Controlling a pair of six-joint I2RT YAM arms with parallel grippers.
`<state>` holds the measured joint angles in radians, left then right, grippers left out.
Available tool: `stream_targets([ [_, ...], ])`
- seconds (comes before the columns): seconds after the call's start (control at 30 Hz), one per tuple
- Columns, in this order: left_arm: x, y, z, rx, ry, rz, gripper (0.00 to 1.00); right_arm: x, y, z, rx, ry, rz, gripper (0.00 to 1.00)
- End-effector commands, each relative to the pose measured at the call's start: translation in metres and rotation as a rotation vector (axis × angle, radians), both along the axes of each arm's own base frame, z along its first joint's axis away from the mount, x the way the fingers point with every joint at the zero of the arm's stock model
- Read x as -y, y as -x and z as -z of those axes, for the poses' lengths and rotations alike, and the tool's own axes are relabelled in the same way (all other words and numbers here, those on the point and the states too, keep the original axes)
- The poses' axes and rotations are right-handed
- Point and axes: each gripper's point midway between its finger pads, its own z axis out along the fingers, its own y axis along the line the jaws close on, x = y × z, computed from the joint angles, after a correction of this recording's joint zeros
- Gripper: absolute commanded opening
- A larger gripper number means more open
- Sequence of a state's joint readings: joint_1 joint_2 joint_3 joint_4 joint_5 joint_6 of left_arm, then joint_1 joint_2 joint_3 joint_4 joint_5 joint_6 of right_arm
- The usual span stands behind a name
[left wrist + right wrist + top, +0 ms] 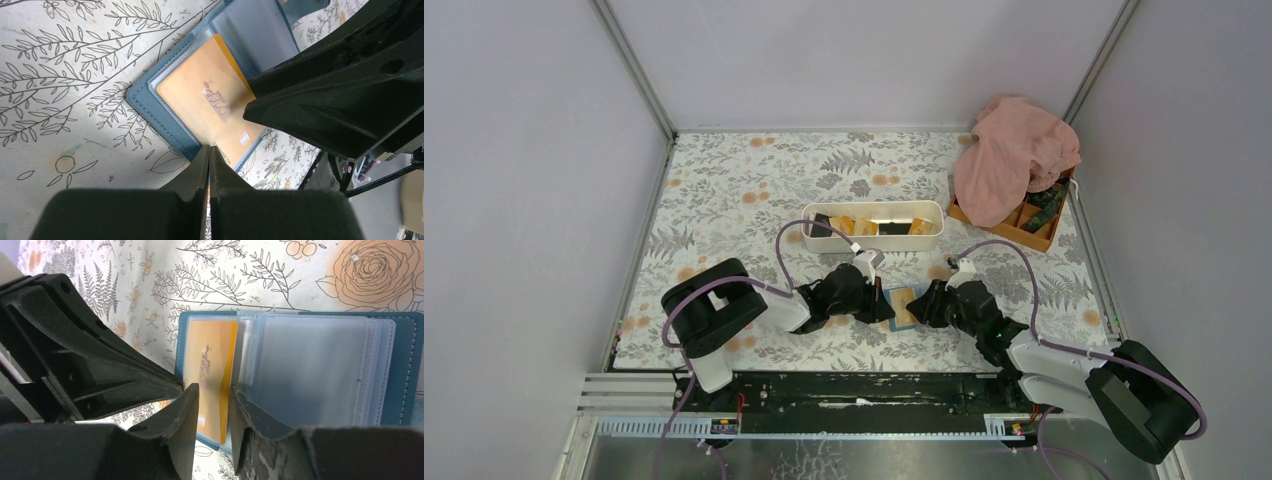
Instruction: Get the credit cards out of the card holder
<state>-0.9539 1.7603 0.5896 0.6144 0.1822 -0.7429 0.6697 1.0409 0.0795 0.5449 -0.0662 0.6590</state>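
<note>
At the near edge of the bench (724,200), left jaws sit together against the card holder (145,100); right jaws, slightly apart, sit over its orange card (210,355).

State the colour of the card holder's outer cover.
Teal blue; the card holder shows best in the right wrist view.

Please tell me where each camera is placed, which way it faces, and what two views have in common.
Top external: above and behind the arm bases, looking down at the table; both arms show.
Left wrist: on the left arm, looking along the left gripper at the card holder.
Right wrist: on the right arm, looking past the right gripper at that holder.
Shared: both wrist views show the orange card and the opposite gripper.
</note>
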Motion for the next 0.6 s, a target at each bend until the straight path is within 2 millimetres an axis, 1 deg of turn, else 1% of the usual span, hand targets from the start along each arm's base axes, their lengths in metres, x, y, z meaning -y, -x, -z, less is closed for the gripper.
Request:
stream_targets([
  [0.0,-0.018,0.011,0.040,-0.049,-0.123,0.008,0.02,-0.039,0.028,-0.040,0.021,-0.196,-0.221,0.34],
  [0.17,-0.019,0.012,0.041,-0.051,-0.126,0.010,0.02,-0.041,0.032,-0.048,0.041,-0.224,-0.246,0.34],
  [0.3,-0.018,0.012,0.042,-0.054,-0.123,0.011,0.02,-0.042,0.035,-0.051,0.045,-0.233,-0.263,0.34],
  [0.57,-0.015,0.013,0.036,-0.054,-0.108,0.021,0.02,-0.042,0.039,-0.046,0.029,-0.231,-0.281,0.34],
])
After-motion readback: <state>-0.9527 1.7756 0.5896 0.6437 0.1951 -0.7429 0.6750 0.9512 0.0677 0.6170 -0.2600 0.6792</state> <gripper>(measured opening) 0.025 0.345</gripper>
